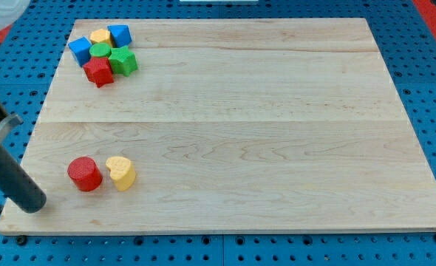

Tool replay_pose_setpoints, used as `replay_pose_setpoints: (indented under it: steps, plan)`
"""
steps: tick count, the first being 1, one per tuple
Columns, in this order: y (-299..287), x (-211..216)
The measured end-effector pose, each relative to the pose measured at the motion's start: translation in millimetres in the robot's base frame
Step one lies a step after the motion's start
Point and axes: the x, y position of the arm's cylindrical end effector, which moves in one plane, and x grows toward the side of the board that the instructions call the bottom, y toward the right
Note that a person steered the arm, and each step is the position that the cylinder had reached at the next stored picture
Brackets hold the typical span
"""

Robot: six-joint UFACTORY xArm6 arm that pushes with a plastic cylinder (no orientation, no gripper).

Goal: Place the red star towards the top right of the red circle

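Note:
The red star (98, 72) lies near the board's top left corner, at the bottom of a tight cluster of blocks. The red circle (84, 174) stands near the bottom left of the board, far below the star. A yellow heart (120, 173) sits just right of the red circle, almost touching it. My tip (33, 206) rests on the board at the bottom left, left of and a little below the red circle, with a gap between them. The dark rod rises from it toward the view's left edge.
The cluster at top left also holds a blue block (80, 51), a second blue block (120, 35), a yellow block (100, 37), a green circle (100, 50) and a green star (123, 61). The wooden board (277, 133) lies on a blue pegboard.

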Motion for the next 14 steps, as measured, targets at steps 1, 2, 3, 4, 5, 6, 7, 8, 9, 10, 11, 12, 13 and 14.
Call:
replay_pose_setpoints:
  steps: [1,2,3,4,5,6,7,8,9,10,11,12,13,14]
  plan:
    - [6.4,0.0]
    - [8.2,-1.1]
    - [4.8,-17.2]
    - [49.1,-43.8]
    - [105.1,-44.4]
    - [105.1,-45.5]
    - [109.0,-83.5]
    - [127.6,-105.9]
    - [168.9,-134.9]
    - [138.1,-172.8]
    - [87.2,-222.9]
    - [13.9,-204.6]
    - [-27.6,-233.0]
    - [-16.4,-272.5]
